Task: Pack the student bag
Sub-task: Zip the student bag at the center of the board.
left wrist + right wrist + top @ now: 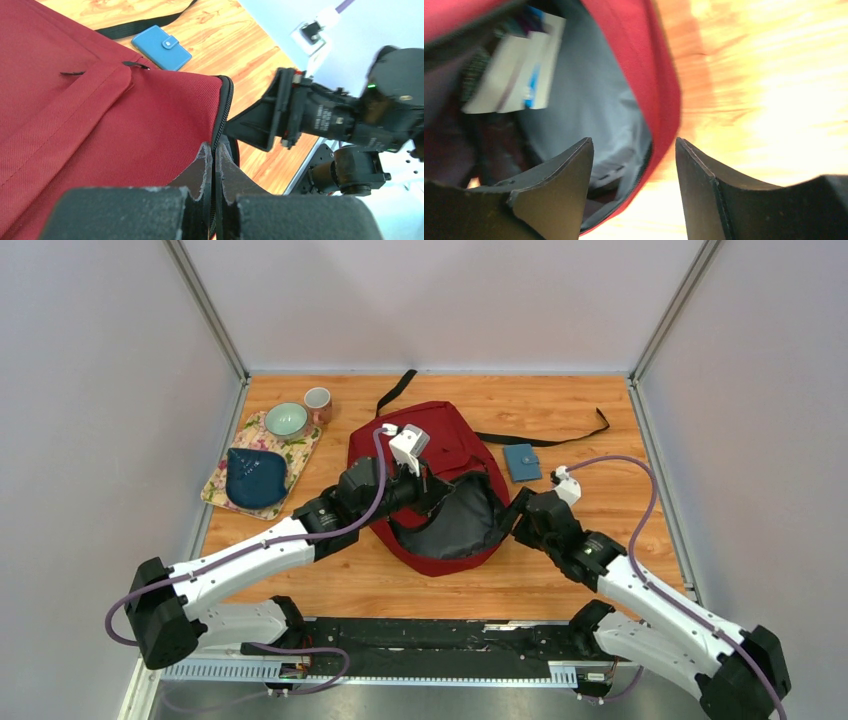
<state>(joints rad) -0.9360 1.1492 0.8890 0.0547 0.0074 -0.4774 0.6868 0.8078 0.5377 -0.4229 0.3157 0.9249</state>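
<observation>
We see the student bag (440,450) lying flat at the middle of the table (350,580), its main compartment gaping toward the arms with the dark lining showing. The left claw (214,150) is clamped on the zippered rim of the opening, its 2 fingers pressed together with the black zipper running down between them. The right claw (634,142) sits at the right side of the opening with its fingers spread apart; the red rim passes through the gap, and we cannot tell whether either finger touches it. Inside the bag lies a white and blue item (519,70), too blurred to name. A teal-blue wallet (521,462) lies just right of the bag. At the far left a floral mat (300,450) carries a dark blue pouch (255,477) and a green bowl (286,420), with a mug (317,403) beside the bowl
</observation>
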